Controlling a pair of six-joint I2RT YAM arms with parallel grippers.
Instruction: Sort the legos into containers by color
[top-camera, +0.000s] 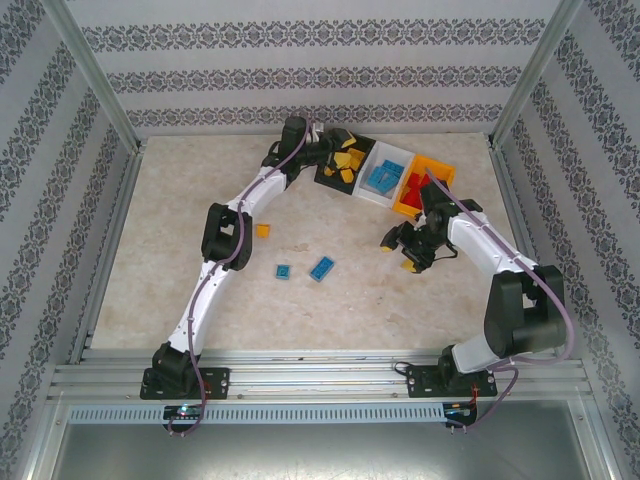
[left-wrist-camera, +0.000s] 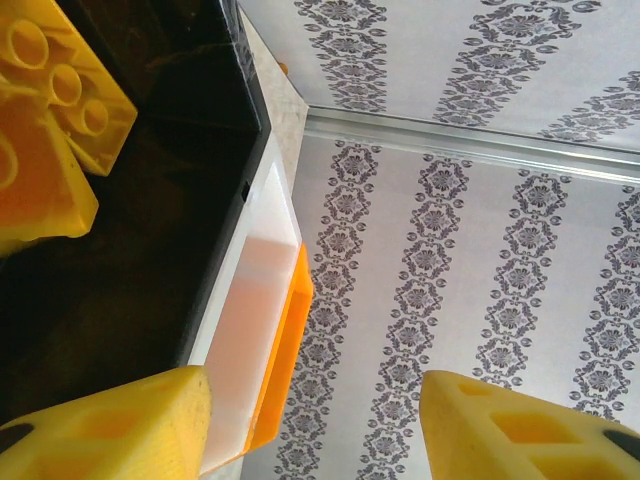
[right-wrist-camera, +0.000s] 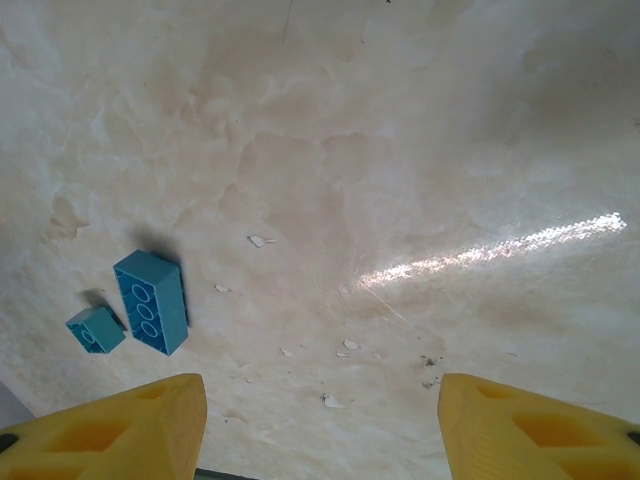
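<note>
We count three joined containers (top-camera: 392, 152), two blue legos (top-camera: 322, 267) and one yellow lego (top-camera: 263, 230) loose on the desk (top-camera: 190, 190); left tool (left-wrist-camera: 315, 405) and right tool (right-wrist-camera: 320, 400) both released, empty

A pale marbled tabletop (top-camera: 380, 300) sits inside damask-patterned walls (top-camera: 300, 60) and aluminium rails (top-camera: 320, 380).

Pale marbled tabletop (top-camera: 330, 310) — damask-striped walls (top-camera: 300, 50), aluminium frame (top-camera: 320, 375) around it.
</note>
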